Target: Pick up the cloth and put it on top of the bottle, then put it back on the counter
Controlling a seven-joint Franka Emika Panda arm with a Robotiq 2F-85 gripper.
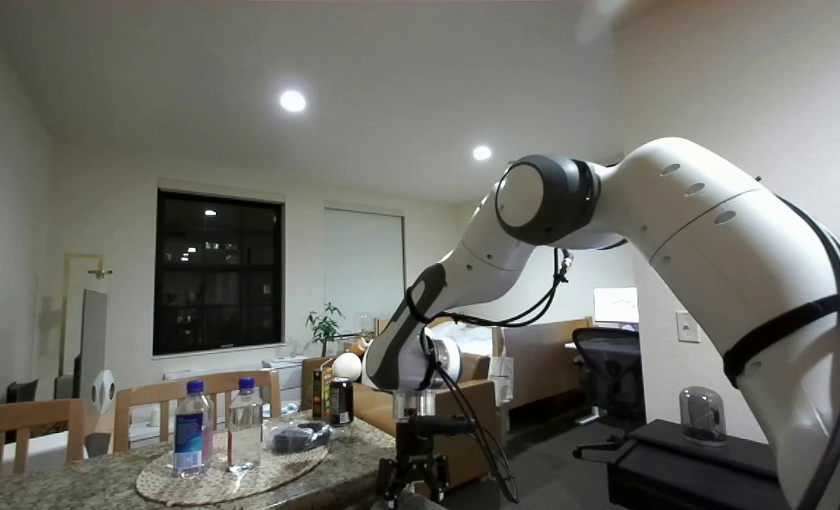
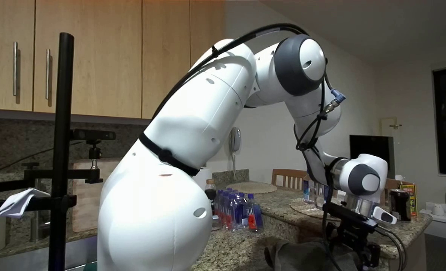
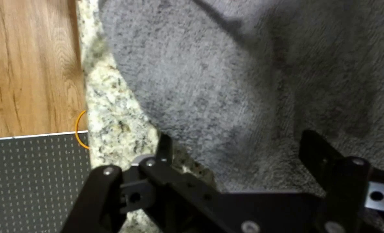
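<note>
Wrist view shows the fuzzy grey cloth (image 3: 192,81) lying loose on the tan, speckled stone counter (image 3: 111,113), with the black two-finger gripper (image 3: 236,142) right over it, fingers spread wide and no fabric pinched between them. One fingertip is by the cloth's edge, the other's over the fabric. In an exterior view, the clear plastic bottle with a blue label (image 1: 188,435) and the clear plastic bottle with a red strip (image 1: 245,435) stand upright on a round woven mat (image 1: 285,473), blue caps bare. Start and finish would look about the same here, but I'd call it the start, lining up the grab, so pick, drape over a bottle and put-back are all left to do. The cloth (image 2: 309,259) runs off the bottom of an exterior view, so I can't tell what, if anything, is under its raised folds.
</note>
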